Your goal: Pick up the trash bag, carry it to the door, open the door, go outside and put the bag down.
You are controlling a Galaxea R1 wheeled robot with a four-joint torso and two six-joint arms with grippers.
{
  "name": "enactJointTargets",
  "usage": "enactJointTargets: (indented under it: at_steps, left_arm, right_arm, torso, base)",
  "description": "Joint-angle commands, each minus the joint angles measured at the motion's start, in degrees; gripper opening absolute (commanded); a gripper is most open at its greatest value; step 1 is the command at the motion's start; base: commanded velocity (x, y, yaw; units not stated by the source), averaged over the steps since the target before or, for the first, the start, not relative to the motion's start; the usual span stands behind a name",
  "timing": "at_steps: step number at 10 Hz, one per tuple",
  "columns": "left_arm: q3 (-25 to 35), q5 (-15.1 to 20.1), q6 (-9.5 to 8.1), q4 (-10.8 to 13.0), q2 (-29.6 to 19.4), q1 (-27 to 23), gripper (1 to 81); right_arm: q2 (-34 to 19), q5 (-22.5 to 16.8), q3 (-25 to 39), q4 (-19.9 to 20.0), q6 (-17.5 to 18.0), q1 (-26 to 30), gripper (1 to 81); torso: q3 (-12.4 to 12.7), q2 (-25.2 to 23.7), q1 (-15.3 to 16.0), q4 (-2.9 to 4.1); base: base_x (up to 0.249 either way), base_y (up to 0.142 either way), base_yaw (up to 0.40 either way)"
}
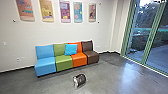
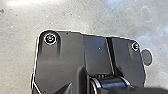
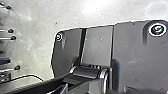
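I see small dark rounded object (image 1: 80, 80) on grey floor (image 1: 107, 80); green-framed glass panels (image 1: 159, 47) far right; can't tell grippers' state

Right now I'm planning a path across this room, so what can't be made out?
Dark rounded object, head view: too small to identify.
Green-framed glass panels, head view: cut off by the right edge.
Orange backrest, head view: partly behind the blue cushion.
Leftmost poster, head view: top cut off by the upper edge.
Dark-tipped rods, right wrist view: cut off by the edge.
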Motion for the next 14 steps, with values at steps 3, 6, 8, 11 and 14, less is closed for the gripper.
enactJointTargets:
  at_steps: [3, 6, 8, 11, 14]
  left_arm:
    - [0.4, 2.6, -0.24, -0.3, -0.4, -3.3, 81.1]
    - [0.4, 2.6, -0.24, -0.3, -0.4, -3.3, 81.1]
    - [0.4, 2.6, -0.24, -0.3, -0.3, -3.3, 81.1]
    - [0.4, 2.7, -0.24, -0.3, -0.3, -3.2, 81.1]
    - [0.4, 2.7, -0.24, -0.4, -0.3, -3.3, 81.1]
  right_arm:
    - [-0.6, -3.1, 1.1, 0.6, 0.1, 3.6, 81.1]
    - [-0.6, -3.1, 1.1, 0.6, 0.1, 3.6, 81.1]
    - [-0.6, -3.1, 1.1, 0.6, 0.1, 3.6, 81.1]
    - [-0.6, -3.1, 1.2, 0.6, 0.1, 3.7, 81.1]
    - [-0.6, -3.1, 1.2, 0.6, 0.1, 3.7, 81.1]
  torso:
    - [0.0, 0.0, 0.0, 0.00]
    - [0.0, 0.0, 0.0, 0.00]
    - [0.0, 0.0, 0.0, 0.00]
    - [0.0, 0.0, 0.0, 0.00]
    - [0.0, 0.0, 0.0, 0.00]
  base:
    - [0.137, 0.000, 0.000]
    - [0.137, 0.000, 0.000]
    - [0.137, 0.000, 0.000]
    - [0.137, 0.000, 0.000]
    - [0.136, 0.000, 0.000]
